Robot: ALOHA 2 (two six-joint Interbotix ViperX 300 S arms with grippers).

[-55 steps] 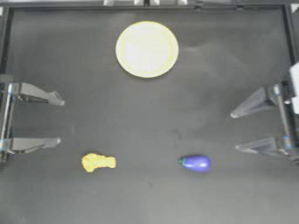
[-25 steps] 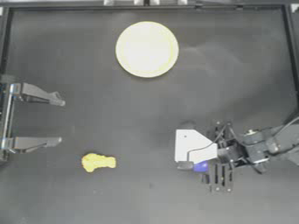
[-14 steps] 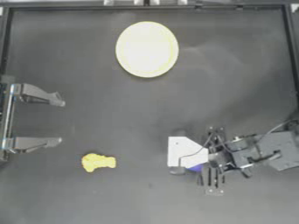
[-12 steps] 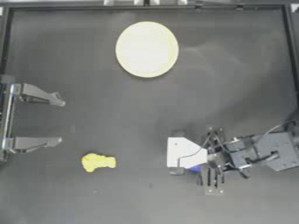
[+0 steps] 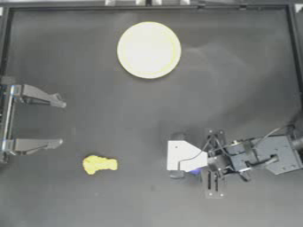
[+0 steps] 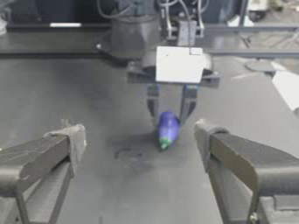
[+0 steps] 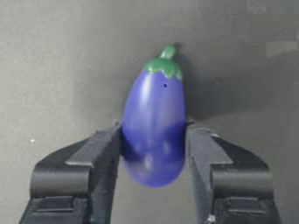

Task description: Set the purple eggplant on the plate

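The purple eggplant (image 7: pixel 154 118) is a glossy oval with a green stem end pointing away from my right wrist camera. My right gripper (image 7: pixel 153 140) is shut on its rounded lower half, one finger on each side. From above, the right arm's white block covers it and only a sliver of purple eggplant (image 5: pixel 195 170) shows beside the right gripper (image 5: pixel 192 167), near the front of the table, right of centre. The pale yellow plate (image 5: pixel 148 50) lies far off at the back centre. My left gripper (image 5: pixel 59 120) is parked at the left edge, open, and faces the eggplant (image 6: pixel 168 129).
A lumpy yellow object (image 5: pixel 99 164) lies at the front left, well apart from the right gripper. The dark table surface (image 5: pixel 148 115) stretches between the eggplant and the plate. A raised rim (image 5: pixel 148 6) borders the table's back.
The right arm came in from the right edge, lowered over the eggplant and shut on it. Over the last half second it has barely moved. The left arm stayed parked.
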